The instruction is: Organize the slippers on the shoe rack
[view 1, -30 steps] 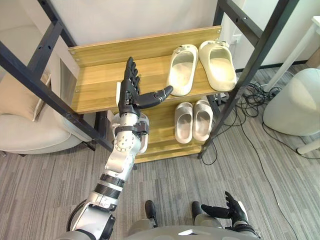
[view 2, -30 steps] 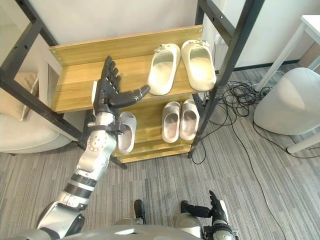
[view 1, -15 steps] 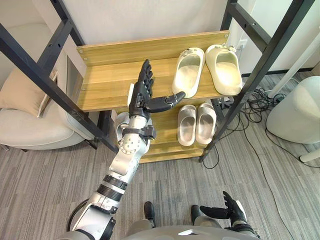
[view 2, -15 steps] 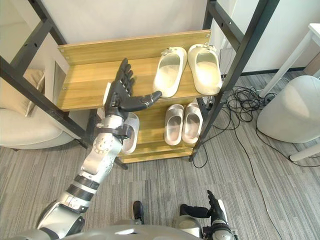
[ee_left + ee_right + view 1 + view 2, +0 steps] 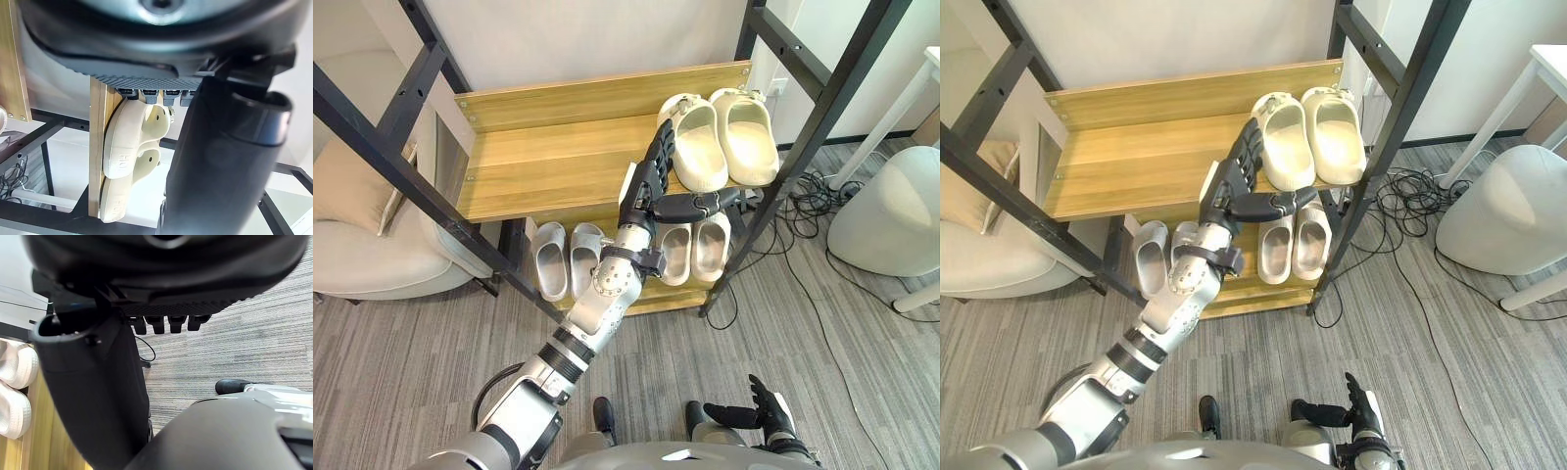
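Two cream slippers lie side by side at the right end of the wooden top shelf (image 5: 548,166): the left one (image 5: 695,147) and the right one (image 5: 746,137), touching each other. My left hand (image 5: 651,184) is open, its straight fingers resting against the outer side of the left cream slipper, thumb stretched out below the shelf's front edge. The left wrist view has both slippers (image 5: 129,152) stacked against the shelf board just past the fingertips. My right hand (image 5: 762,411) hangs open low over the carpet.
On the lower shelf stand a pale pair at the left (image 5: 566,258) and another pale pair at the right (image 5: 693,249). Black frame posts (image 5: 815,103) slant past the rack's sides. A beige armchair (image 5: 362,245) is left, a white pouf (image 5: 889,211) and floor cables (image 5: 803,191) right.
My left hand has swept right along the top shelf, pushing the left cream slipper straight and up against the right one. The left pair on the lower shelf is now uncovered. The camera has shifted slightly.
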`<state>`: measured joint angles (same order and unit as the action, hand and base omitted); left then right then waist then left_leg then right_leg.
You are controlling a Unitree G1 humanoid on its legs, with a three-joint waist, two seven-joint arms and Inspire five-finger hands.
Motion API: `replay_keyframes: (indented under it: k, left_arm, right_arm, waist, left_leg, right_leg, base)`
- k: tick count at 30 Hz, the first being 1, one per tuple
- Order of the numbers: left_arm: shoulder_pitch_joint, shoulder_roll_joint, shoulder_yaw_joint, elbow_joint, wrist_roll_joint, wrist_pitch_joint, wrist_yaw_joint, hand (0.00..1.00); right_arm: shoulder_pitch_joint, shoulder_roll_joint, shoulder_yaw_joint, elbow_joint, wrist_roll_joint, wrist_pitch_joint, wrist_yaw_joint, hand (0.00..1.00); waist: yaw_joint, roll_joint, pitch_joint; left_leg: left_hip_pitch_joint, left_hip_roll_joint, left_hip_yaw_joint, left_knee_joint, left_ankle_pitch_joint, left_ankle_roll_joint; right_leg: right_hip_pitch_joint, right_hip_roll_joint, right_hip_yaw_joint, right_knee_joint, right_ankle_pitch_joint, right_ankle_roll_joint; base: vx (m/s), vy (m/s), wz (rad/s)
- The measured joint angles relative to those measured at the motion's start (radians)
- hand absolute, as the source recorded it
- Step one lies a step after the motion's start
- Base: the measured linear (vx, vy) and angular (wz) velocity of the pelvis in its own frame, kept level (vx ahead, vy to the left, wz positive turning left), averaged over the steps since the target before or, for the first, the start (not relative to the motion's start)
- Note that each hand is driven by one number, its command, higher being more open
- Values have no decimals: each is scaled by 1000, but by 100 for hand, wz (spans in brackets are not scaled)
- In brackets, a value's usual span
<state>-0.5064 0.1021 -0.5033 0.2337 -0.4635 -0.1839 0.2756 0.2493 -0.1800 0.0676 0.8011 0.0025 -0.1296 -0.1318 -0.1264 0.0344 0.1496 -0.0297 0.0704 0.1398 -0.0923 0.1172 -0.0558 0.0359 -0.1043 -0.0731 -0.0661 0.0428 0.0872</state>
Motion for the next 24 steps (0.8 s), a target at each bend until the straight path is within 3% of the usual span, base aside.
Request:
replay_keyframes:
  k: [18, 24]
  left_arm:
    - [-30, 31, 78, 31, 44, 1, -23, 100]
    - [67, 112, 119, -113, 86, 19, -23, 100]
  right_arm:
    - [0, 14, -9, -2, 1, 0, -1, 100]
    - [0, 12, -7, 0, 3, 0, 11, 100]
  waist:
    - [-2, -2, 1]
    - [12, -2, 1]
  left_leg:
    - [0, 2, -6, 4, -7, -9]
    - [0, 1, -41, 4, -6, -9]
  right_leg:
    - [11, 5, -6, -17, 1, 0]
    - [30, 6, -44, -17, -10, 1]
  base:
    - [10, 1, 1]
    - [25, 0, 18]
